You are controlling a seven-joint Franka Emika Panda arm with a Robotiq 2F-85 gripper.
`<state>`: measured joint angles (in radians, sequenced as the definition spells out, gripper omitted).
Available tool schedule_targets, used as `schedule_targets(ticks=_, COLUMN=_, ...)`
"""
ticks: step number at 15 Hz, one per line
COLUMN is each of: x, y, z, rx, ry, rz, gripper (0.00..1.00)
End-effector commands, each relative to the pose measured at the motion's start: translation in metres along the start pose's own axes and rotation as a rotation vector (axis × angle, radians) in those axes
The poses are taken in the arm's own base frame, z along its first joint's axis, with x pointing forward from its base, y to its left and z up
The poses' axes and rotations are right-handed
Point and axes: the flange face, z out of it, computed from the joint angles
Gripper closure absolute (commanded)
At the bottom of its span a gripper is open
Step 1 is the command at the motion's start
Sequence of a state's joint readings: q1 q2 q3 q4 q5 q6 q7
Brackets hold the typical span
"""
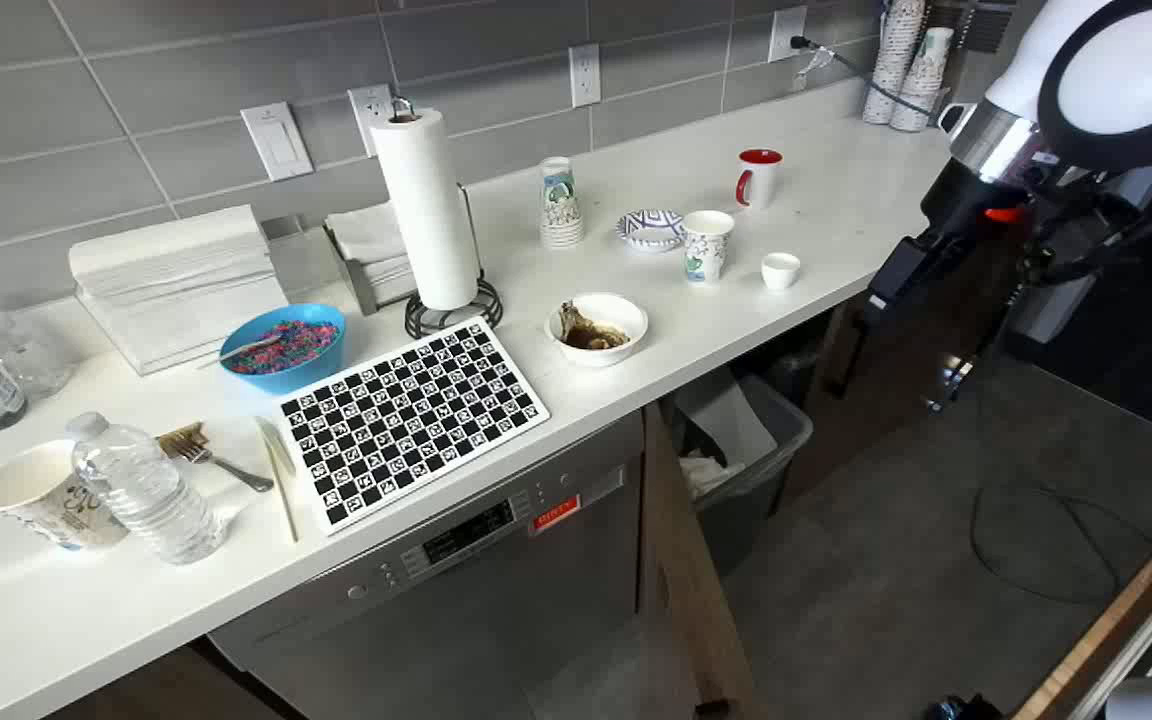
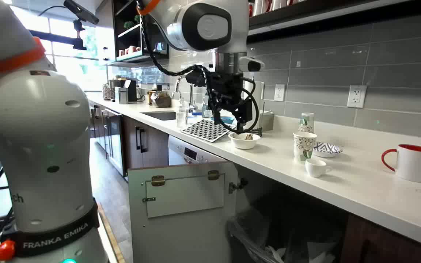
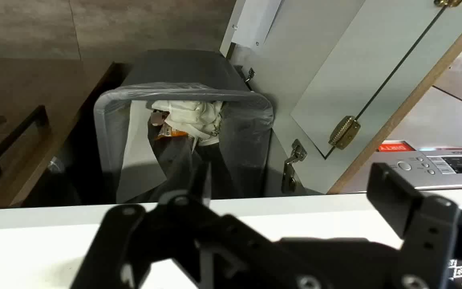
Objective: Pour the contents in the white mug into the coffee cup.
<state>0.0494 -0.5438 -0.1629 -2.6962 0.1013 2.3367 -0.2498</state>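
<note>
your fingers point(image 3: 395, 204) stand parted and released, seen in the wrist view with a lined bin point(image 3: 191, 94) beyond them. in both exterior views, the small white mug point(image 1: 782, 272) sits upright near the front edge of the tabletop point(image 1: 851, 230), just beside a patterned paper cup point(image 1: 707, 246). you have the coffee cup point(image 1: 762, 184), white outside with red lining and handle, standing upright farther back, closer to the tiled wall point(image 1: 496, 90).
</note>
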Motion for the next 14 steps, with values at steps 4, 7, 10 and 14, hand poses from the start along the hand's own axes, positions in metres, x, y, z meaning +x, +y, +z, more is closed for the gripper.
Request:
schedule_targets(ticks=4, x=0.000, y=0.000, z=-0.001, rx=0.000, ry=-0.001, rz=0.000, gripper=0.00)
schedule_targets(ticks=7, x=0.000, y=0.000, z=-0.001, rx=0.000, ry=-0.001, rz=0.000, gripper=0.00)
schedule_targets(ticks=10, x=0.010, y=0.005, z=0.003, rx=-0.021, ry=0.024, rz=0.051, gripper=0.00)
schedule_targets(ticks=14, x=0.042, y=0.022, z=0.009, rx=-0.092, ry=0.127, rz=0.227, gripper=0.00)
